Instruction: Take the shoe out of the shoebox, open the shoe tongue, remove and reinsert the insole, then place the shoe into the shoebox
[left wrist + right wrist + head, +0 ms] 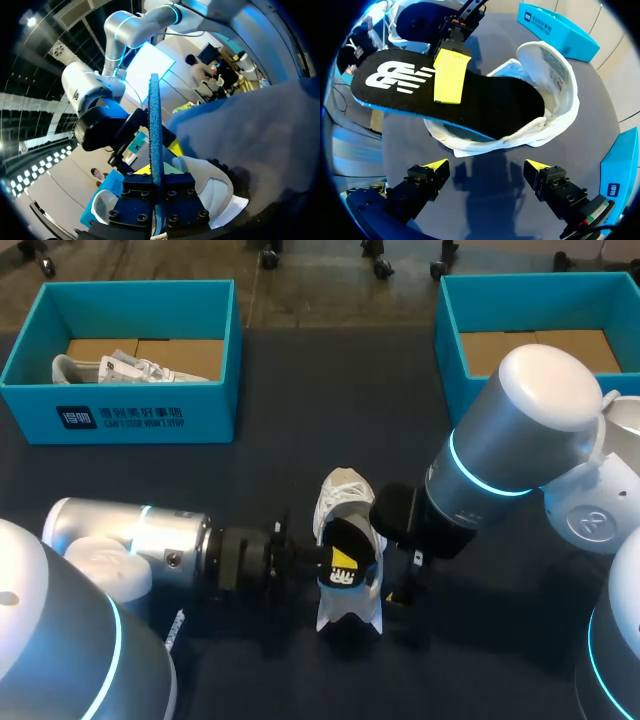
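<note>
Soft overhead light; the dark table point(300, 390) looks dim, faint shadow lies beneath the shoe point(342, 492), the right arm's point(540, 400) white cap gleams.

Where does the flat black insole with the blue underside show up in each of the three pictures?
Head view: the black, blue-bottomed insole is mid-table, pinched by the left gripper, over the white shoe.
Left wrist view: an edge-on blue strip between that gripper's fingers.
Right wrist view: its broad black face lies ahead of the open right gripper.
Shared landmark: the white shoe beneath it.
</note>
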Action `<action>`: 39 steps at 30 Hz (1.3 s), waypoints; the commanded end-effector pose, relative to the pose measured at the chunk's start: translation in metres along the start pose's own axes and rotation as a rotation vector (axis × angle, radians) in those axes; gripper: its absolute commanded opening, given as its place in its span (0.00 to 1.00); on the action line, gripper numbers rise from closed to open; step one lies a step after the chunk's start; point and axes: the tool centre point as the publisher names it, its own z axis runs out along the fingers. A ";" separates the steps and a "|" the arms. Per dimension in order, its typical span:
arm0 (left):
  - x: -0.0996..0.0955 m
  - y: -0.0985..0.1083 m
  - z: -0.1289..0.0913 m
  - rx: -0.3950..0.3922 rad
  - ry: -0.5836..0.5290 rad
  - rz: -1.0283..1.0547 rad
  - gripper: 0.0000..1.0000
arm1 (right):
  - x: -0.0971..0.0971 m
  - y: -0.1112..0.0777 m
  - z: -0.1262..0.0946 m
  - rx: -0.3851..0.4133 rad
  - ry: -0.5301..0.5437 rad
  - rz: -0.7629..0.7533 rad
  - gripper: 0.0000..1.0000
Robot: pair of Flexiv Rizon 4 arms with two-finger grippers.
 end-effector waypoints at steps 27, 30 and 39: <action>-0.008 0.020 -0.007 -0.009 -0.054 0.055 0.63 | 0.001 0.000 0.002 -0.001 -0.003 0.001 1.00; -0.011 0.011 -0.011 0.008 -0.072 0.053 0.51 | 0.001 0.000 0.002 -0.001 -0.003 0.001 1.00; -0.012 -0.001 -0.009 0.009 -0.086 0.058 0.15 | 0.001 0.000 0.002 -0.001 -0.003 0.001 1.00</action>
